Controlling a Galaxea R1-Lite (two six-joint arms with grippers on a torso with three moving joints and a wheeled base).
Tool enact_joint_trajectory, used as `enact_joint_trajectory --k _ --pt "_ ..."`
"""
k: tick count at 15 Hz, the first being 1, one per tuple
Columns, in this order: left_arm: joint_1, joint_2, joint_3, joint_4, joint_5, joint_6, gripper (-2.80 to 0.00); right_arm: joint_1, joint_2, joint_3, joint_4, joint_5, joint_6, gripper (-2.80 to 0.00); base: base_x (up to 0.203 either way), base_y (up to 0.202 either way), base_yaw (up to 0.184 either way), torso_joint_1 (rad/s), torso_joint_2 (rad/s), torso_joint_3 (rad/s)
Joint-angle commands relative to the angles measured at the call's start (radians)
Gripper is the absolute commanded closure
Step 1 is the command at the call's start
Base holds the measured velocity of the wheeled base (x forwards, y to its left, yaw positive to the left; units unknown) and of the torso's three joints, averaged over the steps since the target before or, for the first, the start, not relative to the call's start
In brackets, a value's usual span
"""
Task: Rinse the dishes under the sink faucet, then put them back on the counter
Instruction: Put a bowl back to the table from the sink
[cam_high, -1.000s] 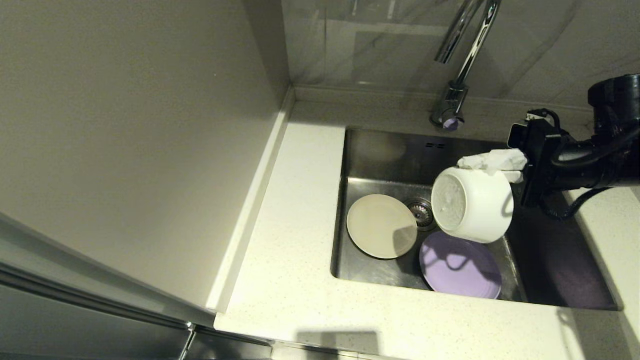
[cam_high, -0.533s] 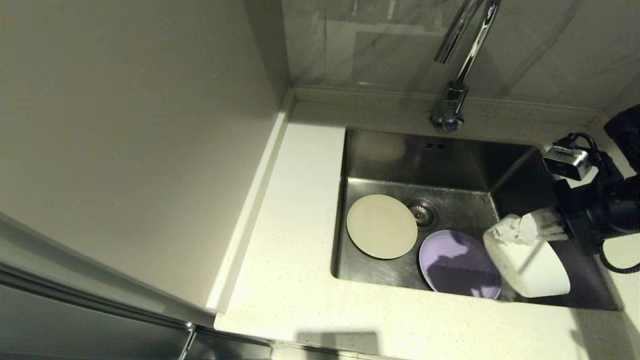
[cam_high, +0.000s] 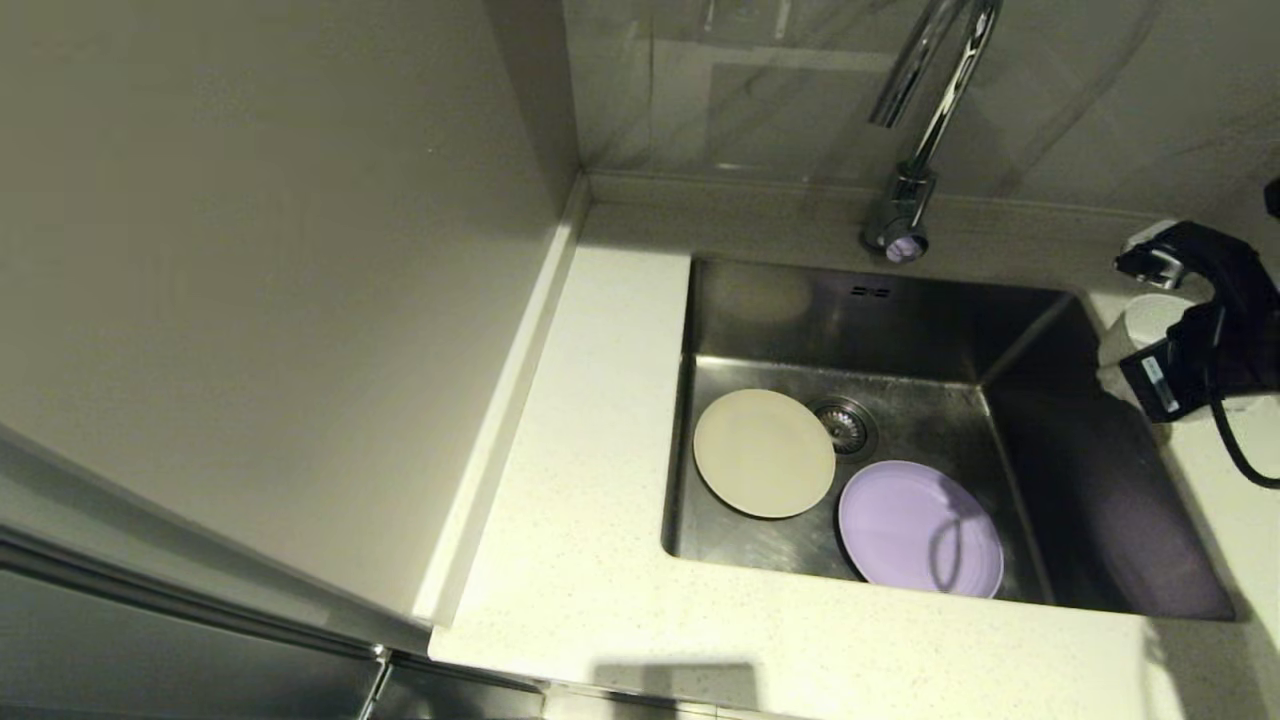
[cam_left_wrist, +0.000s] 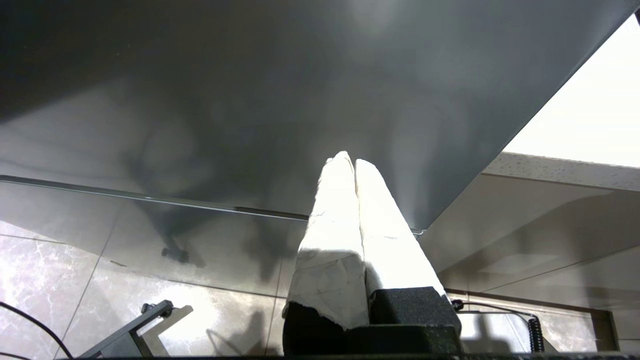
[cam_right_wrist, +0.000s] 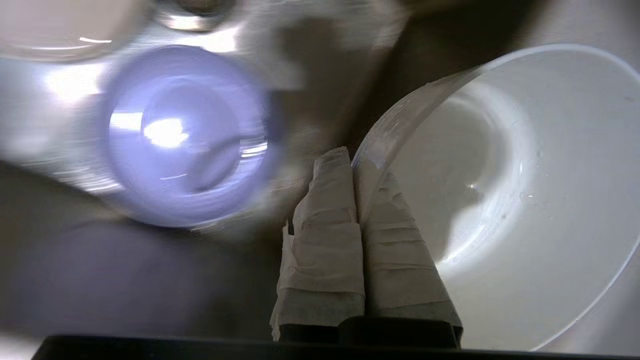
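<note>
The right gripper, pinching the white bowl's rim, has carried it from over the sink to the counter right of it; both plates remain in the sink, unrinsed. The left gripper, parked, is closed.

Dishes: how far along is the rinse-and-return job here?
One of three is nearly done. The right end effector is shut on the white bowl, at the counter right of the sink. The cream plate and the purple plate lie in the basin, not yet returned. The left end effector is parked.
</note>
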Motion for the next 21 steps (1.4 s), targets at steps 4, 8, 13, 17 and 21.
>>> enact_joint_trajectory --k 4,8,13,17,21 --pt "0.0 -0.003 0.0 0.0 0.0 -0.001 0.0 -0.064 0.148 -0.052 -0.093 -0.067 -0.099 0.0 0.0 0.0 0.0 0.0 0.0 0.0" --pt "0.0 -0.003 0.0 0.0 0.0 -0.001 0.0 -0.108 0.26 -0.18 -0.124 -0.129 -0.115 0.0 0.0 0.0 0.0 0.0 0.0 0.0" --pt "0.0 -0.003 0.0 0.0 0.0 -0.001 0.0 -0.163 0.369 -0.327 -0.127 -0.164 -0.129 0.0 0.0 0.0 0.0 0.0 0.0 0.0" --pt "0.0 -0.004 0.0 0.0 0.0 0.0 0.0 -0.193 0.404 -0.37 -0.13 -0.165 -0.145 0.0 0.0 0.0 0.0 0.0 0.0 0.0" --pt "0.0 -0.003 0.0 0.0 0.0 -0.001 0.0 -0.198 0.408 -0.372 -0.153 -0.165 -0.144 -2.8 0.0 0.0 0.0 0.0 0.0 0.0"
